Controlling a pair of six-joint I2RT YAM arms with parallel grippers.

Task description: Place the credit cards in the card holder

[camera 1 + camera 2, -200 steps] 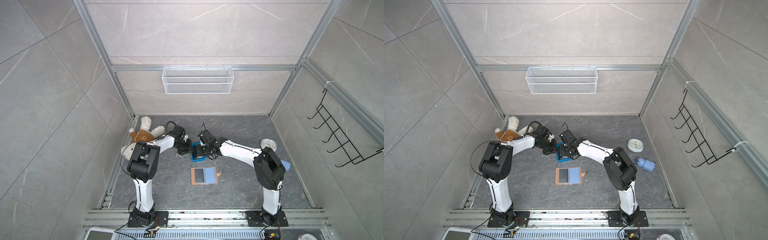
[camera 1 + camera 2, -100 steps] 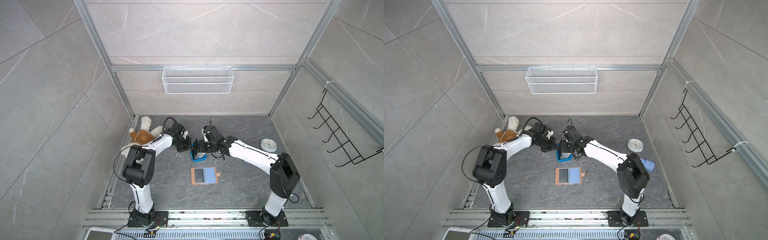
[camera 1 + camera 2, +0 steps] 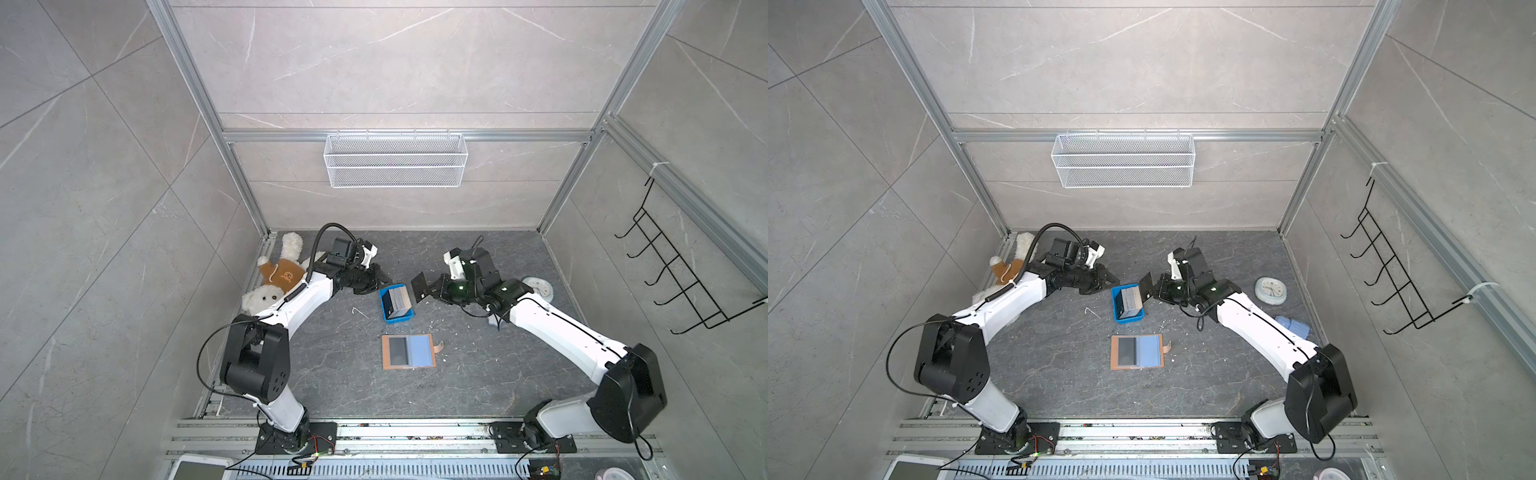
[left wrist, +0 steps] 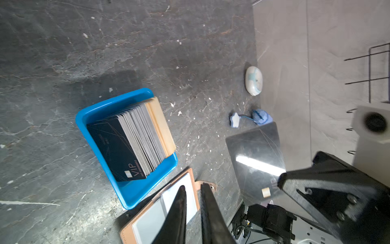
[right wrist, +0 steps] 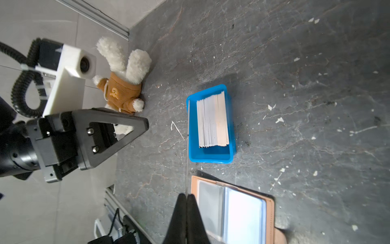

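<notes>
Lettering "VIP" marks the credit cards; right fingers clamp a black card, left fingers parted.

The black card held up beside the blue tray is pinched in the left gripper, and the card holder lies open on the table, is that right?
Not quite. The black card is pinched in the right gripper, not the left; the left wrist view shows it, with the left gripper holding nothing. The card holder does lie open on the table.
</notes>
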